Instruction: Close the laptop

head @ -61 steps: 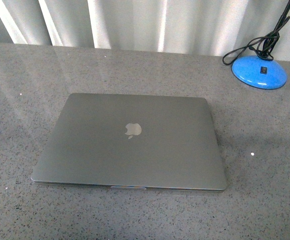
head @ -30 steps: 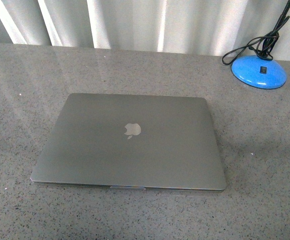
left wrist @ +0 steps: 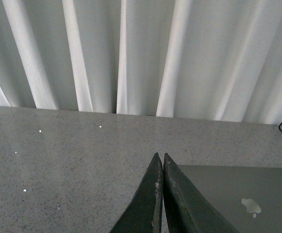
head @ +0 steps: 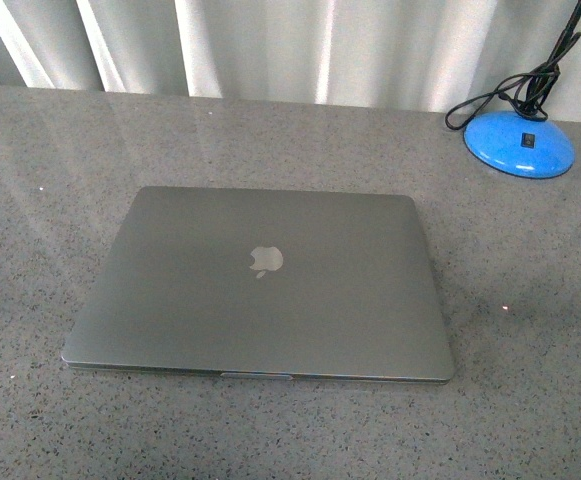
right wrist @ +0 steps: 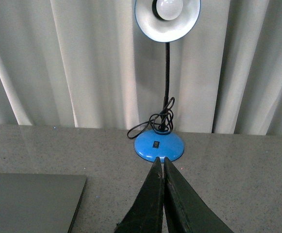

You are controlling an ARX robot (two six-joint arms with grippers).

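Note:
The laptop (head: 260,285) lies flat on the grey speckled table, its space-grey lid down and the pale apple logo facing up. Neither arm shows in the front view. In the left wrist view my left gripper (left wrist: 161,156) is shut with nothing in it, held above the table beside the laptop (left wrist: 250,194), whose lid corner and logo show. In the right wrist view my right gripper (right wrist: 161,160) is also shut and empty, off to the other side of the laptop (right wrist: 31,201).
A blue desk lamp stands at the back right, its round base (head: 519,143) with a coiled black cord on the table; its base (right wrist: 158,144) and shade (right wrist: 167,17) show ahead of my right gripper. White curtains (head: 270,45) hang behind the table (head: 50,200).

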